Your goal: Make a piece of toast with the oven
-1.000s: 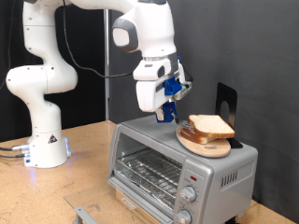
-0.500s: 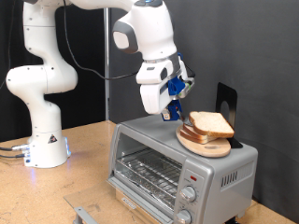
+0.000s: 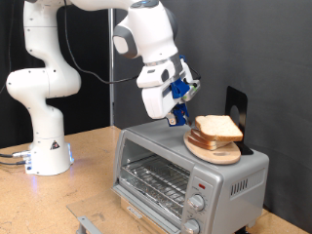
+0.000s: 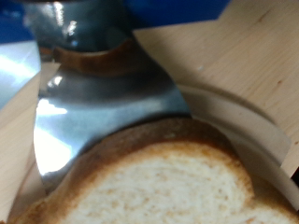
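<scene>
- The gripper [image 3: 176,115] hangs tilted above the oven [image 3: 185,171], just beside the bread; its fingers are closed on a metal spatula.
- The piece of toast [image 3: 218,127] tops a pile of slices on a wooden plate [image 3: 213,153] on the oven's roof.
- The oven's door is open.

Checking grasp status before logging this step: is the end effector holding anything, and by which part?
A metal spatula is held between the fingers. The end effector hovers above the oven, beside the bread slices on the wooden plate.
</scene>
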Tool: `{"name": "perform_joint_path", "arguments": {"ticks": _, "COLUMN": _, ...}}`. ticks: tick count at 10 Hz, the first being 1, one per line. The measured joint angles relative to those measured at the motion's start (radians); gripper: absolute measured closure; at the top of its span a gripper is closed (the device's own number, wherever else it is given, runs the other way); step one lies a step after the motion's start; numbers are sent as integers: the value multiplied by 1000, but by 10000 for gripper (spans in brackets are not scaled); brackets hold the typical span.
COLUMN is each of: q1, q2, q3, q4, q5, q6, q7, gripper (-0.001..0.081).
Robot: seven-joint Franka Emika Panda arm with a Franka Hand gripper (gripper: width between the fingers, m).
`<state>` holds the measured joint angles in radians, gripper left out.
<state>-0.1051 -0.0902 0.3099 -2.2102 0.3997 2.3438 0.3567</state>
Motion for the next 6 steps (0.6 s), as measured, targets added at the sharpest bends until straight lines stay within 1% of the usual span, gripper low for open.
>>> {"name": "perform_joint_path", "arguments": {"ticks": 2, "q1": 0, "q2": -26, "q3": 0, "q4": -35, "q5": 38, "q6": 58, "q7": -37, "gripper": 322}}
{"name": "perform_joint_path", "arguments": {"ticks": 3, "q1": 0, "q2": -39, "q3": -1, "q4": -46, "q5": 52, "q6": 65, "q7": -49, "gripper": 322}}
{"name": "perform_joint_path", "arguments": {"ticks": 6, "q1": 0, "q2": -92, "q3": -17, "q4": -80, "q5": 75, "q6": 42, "q7": -92, "gripper": 322}}
